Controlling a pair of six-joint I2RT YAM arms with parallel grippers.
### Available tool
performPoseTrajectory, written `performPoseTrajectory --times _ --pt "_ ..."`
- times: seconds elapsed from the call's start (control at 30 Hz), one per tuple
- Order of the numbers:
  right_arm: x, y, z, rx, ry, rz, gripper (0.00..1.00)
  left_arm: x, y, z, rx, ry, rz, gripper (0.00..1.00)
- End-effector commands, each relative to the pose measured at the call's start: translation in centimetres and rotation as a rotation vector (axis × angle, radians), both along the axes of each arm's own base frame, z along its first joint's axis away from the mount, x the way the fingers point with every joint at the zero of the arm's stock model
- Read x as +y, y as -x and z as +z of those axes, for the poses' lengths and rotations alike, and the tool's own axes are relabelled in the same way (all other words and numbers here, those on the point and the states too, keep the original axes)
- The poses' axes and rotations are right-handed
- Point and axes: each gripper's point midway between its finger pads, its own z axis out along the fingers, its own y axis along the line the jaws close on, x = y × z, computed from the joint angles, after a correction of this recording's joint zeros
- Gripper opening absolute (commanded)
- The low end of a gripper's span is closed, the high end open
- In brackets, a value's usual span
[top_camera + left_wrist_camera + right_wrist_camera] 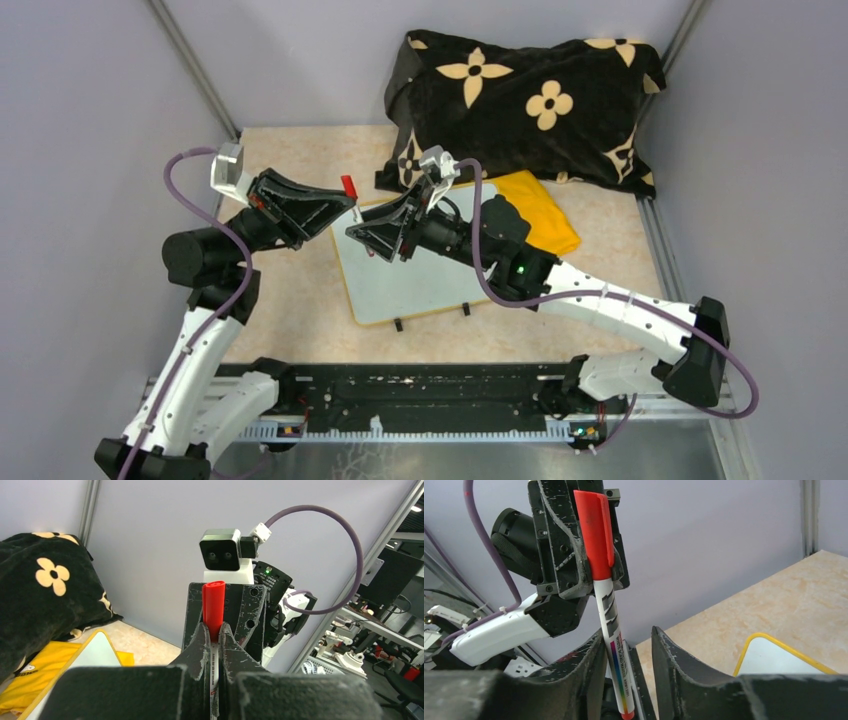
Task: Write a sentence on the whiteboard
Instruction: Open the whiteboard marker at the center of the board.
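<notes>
the left pincer (pixel 214 630) is closed tight on the one marker (pixel 213 602), just below its red cap, and holds it up in the air above the worktop (pixel 300 290); i think this is to offer the barrel to the other arm. the right pincer (pixel 626 645) stands open around the lower barrel, with one finger at the marker and a gap on the other side, so it grips nothing yet; probably it must close there to pull the barrel out of the cap. the one whiteboard (pixel 420 285) lies flat in the middle of the worktop, under the right arm, with two black clip feet (pixel 398 325) at its near edge, and i can see no sentence on it. further right are one yellow cloth (pixel 545 220) and, behind it, one black flowered cushion (pixel 530 100).
</notes>
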Motion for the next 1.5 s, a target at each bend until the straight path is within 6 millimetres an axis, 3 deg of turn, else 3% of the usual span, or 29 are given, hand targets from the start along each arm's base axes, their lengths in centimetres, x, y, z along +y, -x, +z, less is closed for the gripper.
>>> performPoseTrajectory --times 0.0,0.1,0.2,0.23,0.37,0.4,0.5,0.7,0.9,1.17,1.3,1.47 --pt "-0.5 0.8 4.4 -0.05 -0.115 0.041 0.33 -0.1 1.7 0.4 -0.053 -0.002 -0.043 0.0" --pt "-0.4 1.0 4.3 -0.055 -0.113 0.053 0.24 -0.1 1.8 0.3 -0.055 -0.008 -0.048 0.0" --pt "-0.3 1.4 4.1 -0.07 -0.102 0.073 0.01 -0.2 2.0 0.2 -0.063 -0.015 -0.053 0.0" --pt "-0.3 1.5 3.9 -0.075 -0.094 0.078 0.0 -0.2 2.0 0.1 -0.062 -0.02 -0.057 0.02" --pt "-0.7 1.8 3.0 -0.096 -0.05 0.079 0.0 -0.3 2.3 0.0 -0.076 -0.033 -0.059 0.52" --pt "-0.8 1.8 2.7 -0.106 -0.035 0.075 0.0 -0.3 2.2 0.1 -0.075 -0.035 -0.056 0.6" --pt "-1.4 1.8 1.7 -0.122 0.015 0.062 0.0 -0.4 2.2 0.2 -0.074 -0.049 -0.052 0.64" --pt "-2.3 1.6 0.5 -0.136 0.072 0.026 0.0 -0.7 2.1 0.4 -0.071 -0.063 -0.061 0.6" --pt "-2.4 1.6 0.0 -0.142 0.093 0.023 0.0 -1.0 1.6 0.5 -0.043 -0.066 -0.074 0.47" --pt "-2.1 1.5 -0.2 -0.143 0.107 0.029 0.0 -1.3 1.2 0.2 -0.019 -0.081 -0.085 0.45" --pt "-1.9 1.4 -0.5 -0.14 0.115 0.031 0.0 -1.5 1.1 0.1 -0.014 -0.091 -0.09 0.36" --pt "-1.8 1.3 -0.9 -0.132 0.12 0.027 0.0 -1.6 1.0 0.1 -0.016 -0.112 -0.078 0.12"
